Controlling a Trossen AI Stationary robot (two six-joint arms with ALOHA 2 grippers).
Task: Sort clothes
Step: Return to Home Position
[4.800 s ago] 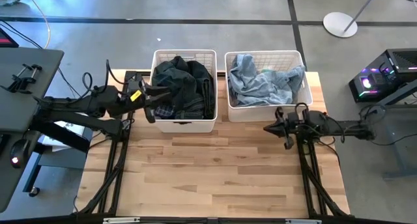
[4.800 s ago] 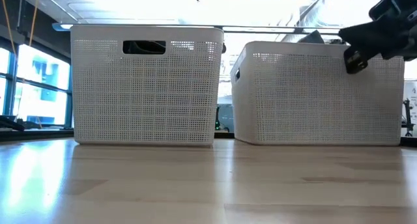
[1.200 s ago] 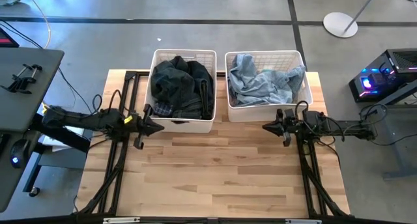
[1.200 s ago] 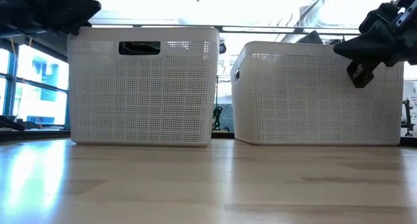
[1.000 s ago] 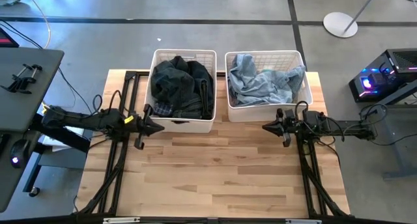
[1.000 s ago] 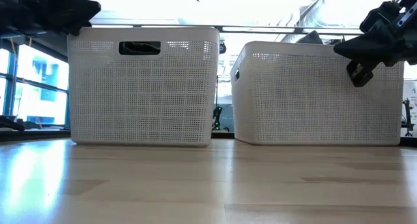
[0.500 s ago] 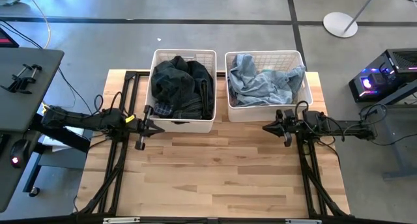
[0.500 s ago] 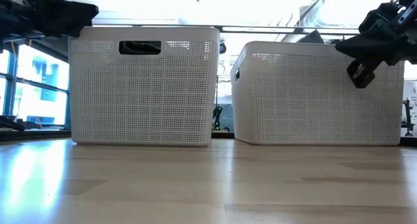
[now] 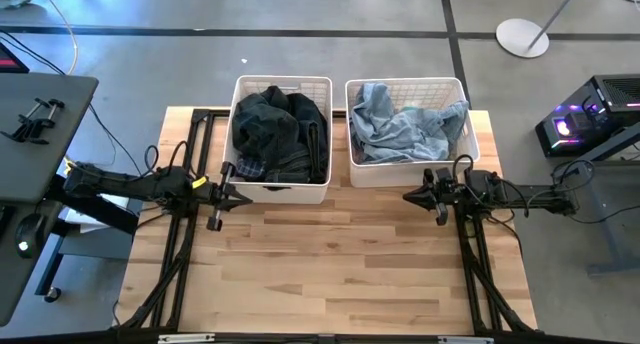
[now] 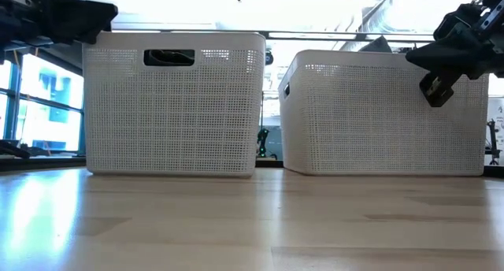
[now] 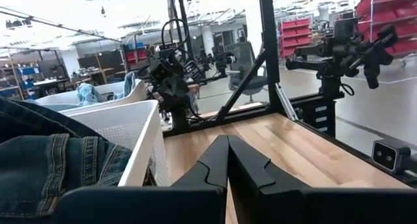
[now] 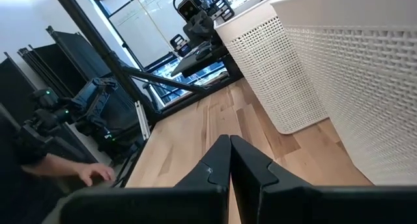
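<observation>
Dark clothes [image 9: 280, 134] in left basket [image 9: 283, 81], 11 o'clock; pale denim [image 9: 405, 124] in right basket [image 9: 405, 82], 1 o'clock. Left gripper [image 9: 243, 196], 9 o'clock, right gripper [image 9: 409, 195], 3 o'clock: both pressed together, empty; judged parked, sorting complete.

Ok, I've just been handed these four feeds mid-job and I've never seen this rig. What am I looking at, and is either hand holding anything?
It is a robot with two dark arms at a wooden table. The high view looks straight down; the low view looks level across the tabletop; each wrist view looks out past that arm's own fingers. Two white baskets stand at the table's far side: the left basket holds dark denim clothes, the right basket holds pale blue denim clothes. No clothes lie on the tabletop. The left hand and right hand hover in front of the baskets, pointing toward each other, both shut and holding nothing.
</observation>
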